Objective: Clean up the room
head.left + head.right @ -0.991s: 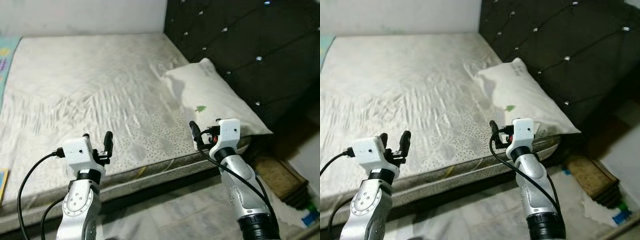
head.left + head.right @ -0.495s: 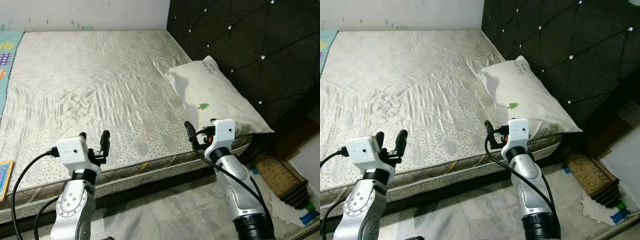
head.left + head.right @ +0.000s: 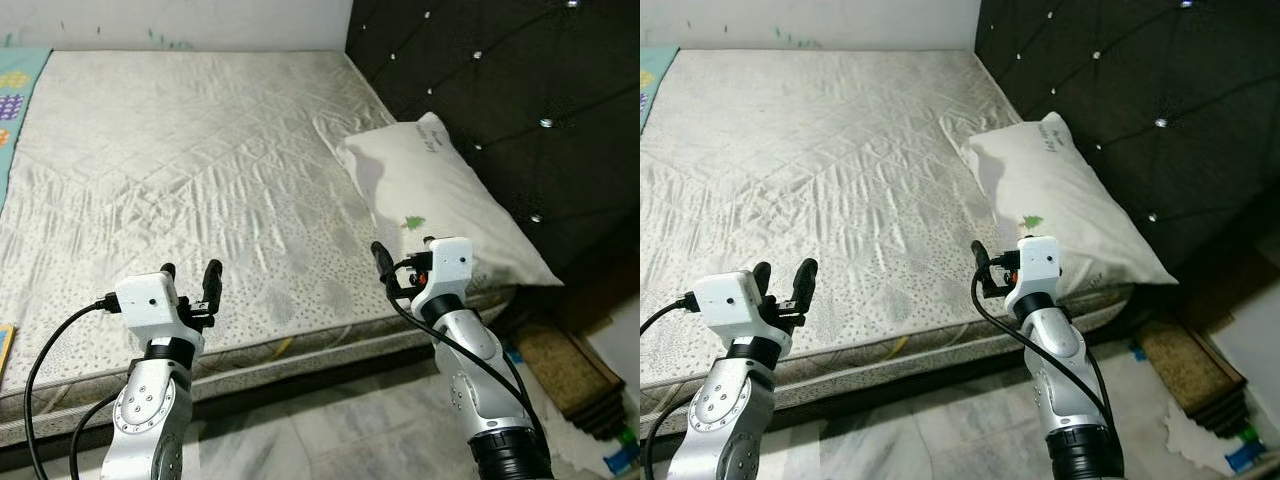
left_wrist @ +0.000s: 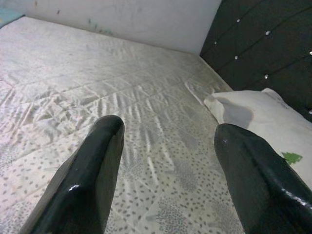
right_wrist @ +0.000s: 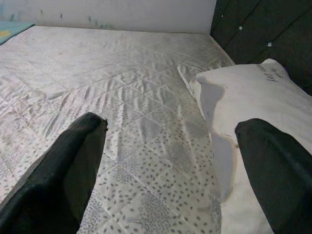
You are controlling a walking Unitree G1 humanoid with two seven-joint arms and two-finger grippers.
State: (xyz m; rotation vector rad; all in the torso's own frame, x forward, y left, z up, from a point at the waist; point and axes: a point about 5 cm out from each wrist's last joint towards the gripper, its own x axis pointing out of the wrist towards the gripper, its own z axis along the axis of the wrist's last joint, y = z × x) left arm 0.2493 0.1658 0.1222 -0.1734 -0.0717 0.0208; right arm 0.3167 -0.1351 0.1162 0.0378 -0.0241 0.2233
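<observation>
My head pair looks down from above bed edge; mattress (image 3: 200, 150) ahead, pillow (image 3: 440, 200) at 2 o'clock. Wrist cameras sit low, near, sharing both.

One mattress (image 3: 190, 170), one white pillow (image 3: 440, 200) at the mattress's headboard end, one dark tufted headboard (image 3: 520, 90) beside the mattress, two grippers near the mattress's front edge: left gripper (image 3: 190, 280), right gripper (image 3: 400, 265).

dark lettering on pillow (image 3: 440, 190), too small to read
</observation>
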